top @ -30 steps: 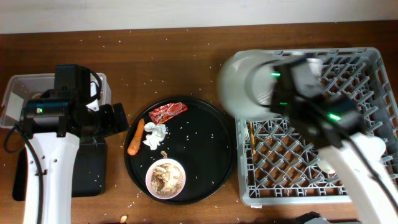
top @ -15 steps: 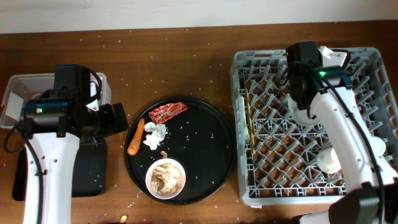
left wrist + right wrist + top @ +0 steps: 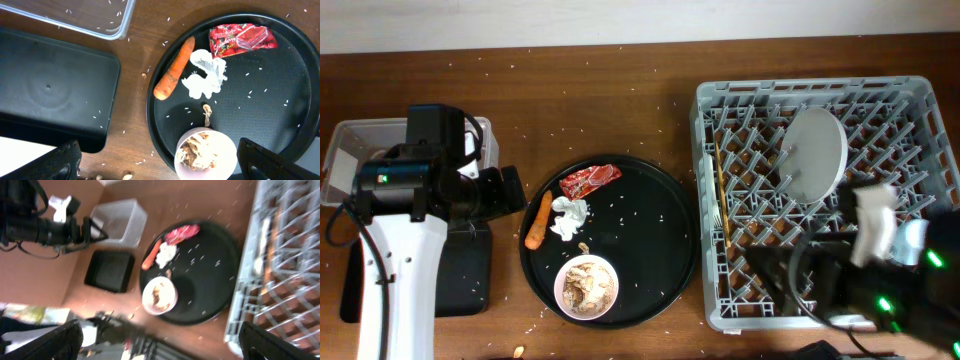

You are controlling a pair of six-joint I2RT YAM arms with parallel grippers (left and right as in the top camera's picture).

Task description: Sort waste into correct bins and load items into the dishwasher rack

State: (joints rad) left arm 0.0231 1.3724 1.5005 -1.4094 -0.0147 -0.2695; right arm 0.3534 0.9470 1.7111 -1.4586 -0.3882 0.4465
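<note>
Brown tabletop point(image 3: 620, 90), rice-strewn. Find plate point(image 3: 817, 155) upright at far side of dishwasher rack point(image 3: 910, 100): loading step apparently done. Read left gripper point(image 3: 167, 162) and right gripper point(image 3: 160, 340) as spread, empty. Next, likely approach bowl point(image 3: 586, 285), left of rack.

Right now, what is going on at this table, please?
Two robot arms are at work. A white plate stands on edge in the grey dishwasher rack, no pincer on it. The right pincer is open and empty, its arm blurred over the rack's near corner. The left pincer, also open, hovers beside the round black tray, where the carrot, red wrapper, tissue and a bowl of scraps lie untouched.
</note>
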